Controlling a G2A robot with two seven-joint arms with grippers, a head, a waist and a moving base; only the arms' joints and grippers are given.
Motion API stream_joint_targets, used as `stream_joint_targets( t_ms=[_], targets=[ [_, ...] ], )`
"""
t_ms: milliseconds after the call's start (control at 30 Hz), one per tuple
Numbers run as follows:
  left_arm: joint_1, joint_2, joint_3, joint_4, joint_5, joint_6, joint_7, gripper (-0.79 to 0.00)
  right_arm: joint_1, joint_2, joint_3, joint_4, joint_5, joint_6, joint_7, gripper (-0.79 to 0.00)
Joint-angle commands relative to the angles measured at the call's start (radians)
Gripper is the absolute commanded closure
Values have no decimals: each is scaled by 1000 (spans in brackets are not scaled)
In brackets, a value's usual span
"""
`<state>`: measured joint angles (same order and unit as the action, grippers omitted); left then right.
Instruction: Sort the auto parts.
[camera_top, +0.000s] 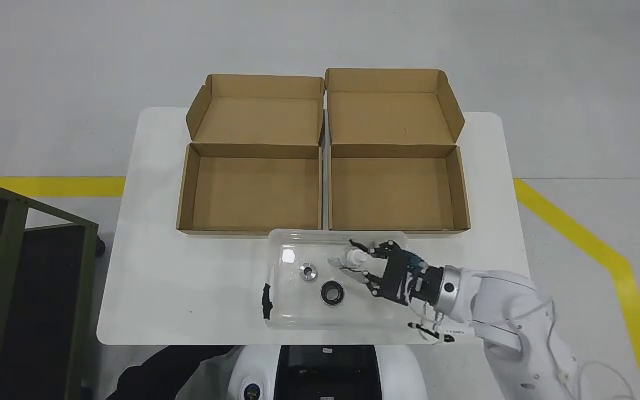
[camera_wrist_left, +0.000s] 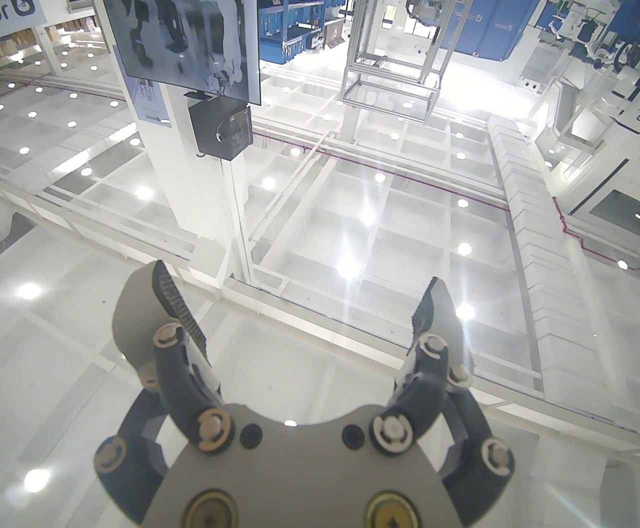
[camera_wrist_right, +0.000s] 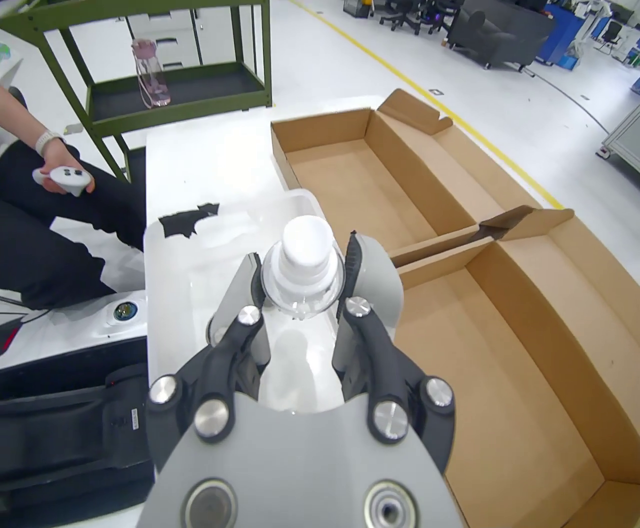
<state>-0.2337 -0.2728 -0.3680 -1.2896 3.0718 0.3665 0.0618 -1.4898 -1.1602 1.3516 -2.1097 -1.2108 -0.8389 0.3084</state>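
Note:
My right gripper is shut on a white part with a clear rounded base, held above the clear plastic tray. From above, that gripper hangs over the tray's right half, with the white part at its tip. Two metal ring-shaped parts lie in the tray: a silver one and a darker one. My left gripper is open, holds nothing, and points up at the ceiling.
Two open cardboard boxes stand behind the tray, one to the left and one to the right; both show bare bottoms. Black tape marks the tray's left edge. A green shelf unit stands left of the table.

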Motion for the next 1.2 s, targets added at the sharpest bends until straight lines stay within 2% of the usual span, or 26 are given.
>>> stream_joint_targets(
  t_ms=[0,300,467,667,1167],
  targets=[
    [0,0,0,0,0,0,0,-785,2,-1,-7,-5,28,18,-23,0],
    [0,0,0,0,0,0,0,-785,7,-12,-35,29,124,144,-231,0],
    [0,0,0,0,0,0,0,-785,26,-18,-61,64,222,129,-319,0],
    [0,0,0,0,0,0,0,-785,75,-16,-47,46,241,129,-302,0],
    [0,0,0,0,0,0,0,-785,141,-22,12,-2,329,229,-402,0]
  ],
)
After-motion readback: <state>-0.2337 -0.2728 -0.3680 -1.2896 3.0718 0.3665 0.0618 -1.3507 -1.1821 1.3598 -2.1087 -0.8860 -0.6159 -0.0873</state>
